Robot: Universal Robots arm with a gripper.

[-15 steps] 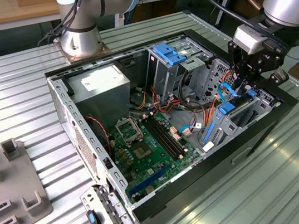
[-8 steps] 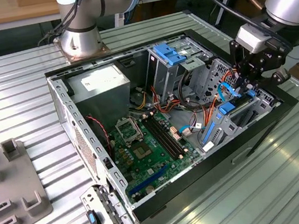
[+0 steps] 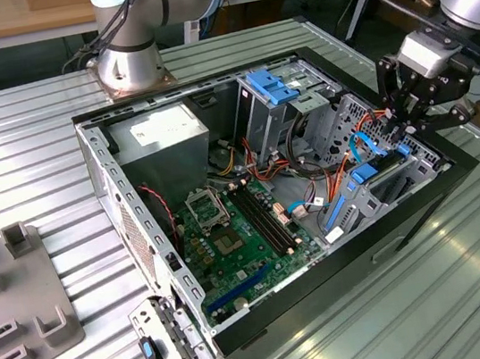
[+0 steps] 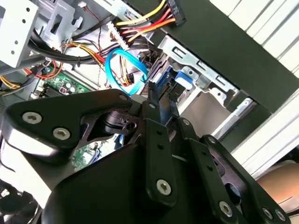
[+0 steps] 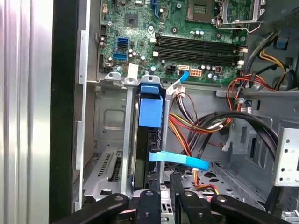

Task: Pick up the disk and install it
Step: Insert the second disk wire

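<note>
The disk (image 5: 150, 140) stands on edge in its bay (blue rails showing) — the gripper (image 5: 161, 184) hangs just above it.

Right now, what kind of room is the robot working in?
Probably a workshop or robotics lab: an opened computer case lies on a ribbed metal table, a robot arm's base is bolted there, and wooden benches stand behind.

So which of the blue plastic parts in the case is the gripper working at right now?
The disk with blue rails, standing on edge in the drive bay at the case's front corner; the gripper hangs right over it. The blue latch on the upright cage sits well away.
</note>
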